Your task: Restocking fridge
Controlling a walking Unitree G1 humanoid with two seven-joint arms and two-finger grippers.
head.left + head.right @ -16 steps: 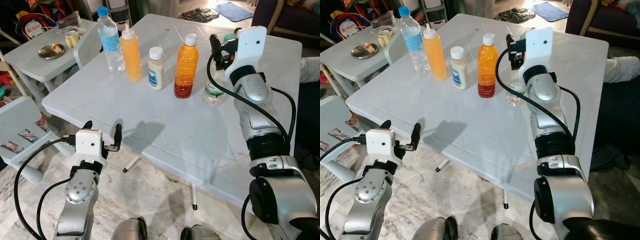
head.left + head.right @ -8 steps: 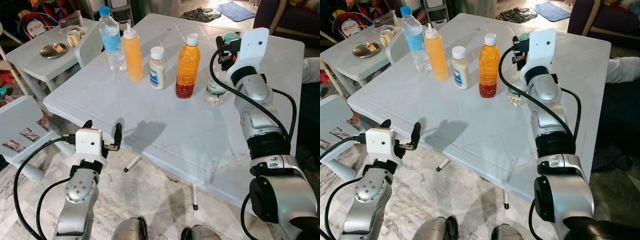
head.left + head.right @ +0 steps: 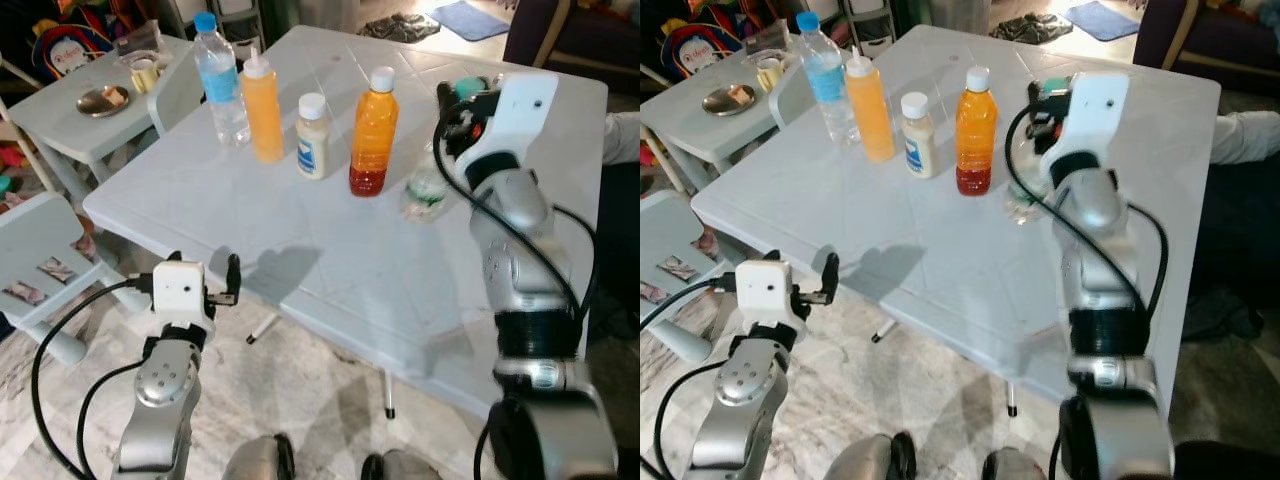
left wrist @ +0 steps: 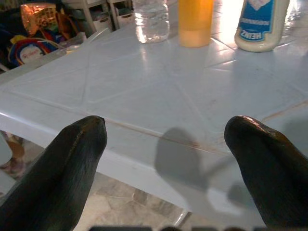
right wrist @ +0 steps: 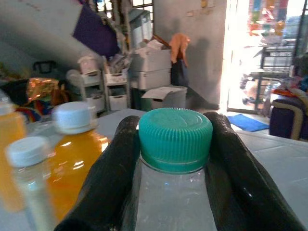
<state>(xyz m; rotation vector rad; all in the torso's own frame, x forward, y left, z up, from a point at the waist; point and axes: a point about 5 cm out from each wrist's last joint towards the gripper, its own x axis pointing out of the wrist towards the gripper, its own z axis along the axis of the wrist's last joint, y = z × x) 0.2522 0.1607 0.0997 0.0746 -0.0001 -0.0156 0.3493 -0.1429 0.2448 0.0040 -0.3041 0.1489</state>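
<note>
My right tool (image 5: 174,159) grips the clear bottle (image 3: 424,190) just under its green cap (image 5: 175,138); the right wrist view shows both black fingers (image 5: 111,173) pressed against the neck, one on each side. From the head views the same bottle is half hidden behind my right arm, standing on the white desk (image 3: 330,250) just beside the orange juice bottle (image 3: 372,133). The wrist view does not show whether its base touches the desk.

Row on the desk, from my left: water bottle with blue cap (image 3: 220,80), yellow-orange squeeze bottle (image 3: 263,108), small white jar-like bottle (image 3: 312,137), then the juice bottle.

My left tool (image 3: 204,280) hangs low, off the near desk edge, fingers spread wide with nothing between them. Left wrist view looks across the desk top toward the bases of the water, squeeze and white bottles.

A smaller side table (image 3: 90,130) stands to my left with a metal dish (image 3: 103,100) on it.
</note>
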